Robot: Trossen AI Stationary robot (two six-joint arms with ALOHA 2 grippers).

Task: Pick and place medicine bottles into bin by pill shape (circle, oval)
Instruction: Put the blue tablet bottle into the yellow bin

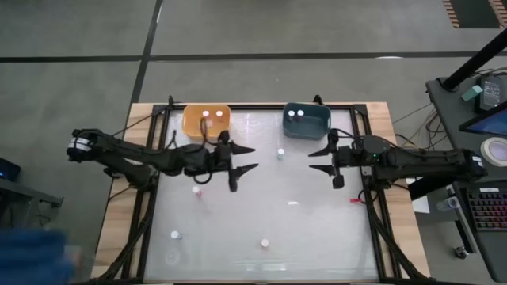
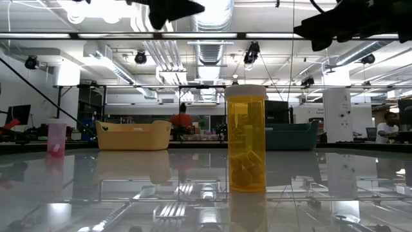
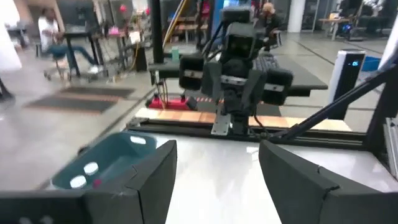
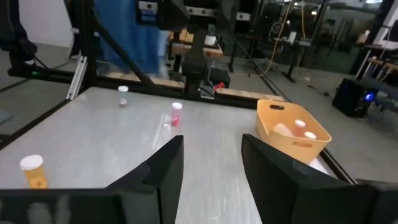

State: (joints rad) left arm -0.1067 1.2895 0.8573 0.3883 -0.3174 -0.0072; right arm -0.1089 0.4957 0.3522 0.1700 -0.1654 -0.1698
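High view: both end effectors, left [image 1: 244, 157] and right [image 1: 321, 159], hang open and empty; best drop squarely over one upright bottle [image 1: 280, 152] before closing.

arms: two, dark, jointed | left pincer [image 1: 244, 157]: black wedge fingers | right pincer [image 1: 320, 159]: same | cables: black

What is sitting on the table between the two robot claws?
One small white-capped bottle stands between the left gripper and the right gripper, a little toward the bins. The high view shows it; the rest is bare table.
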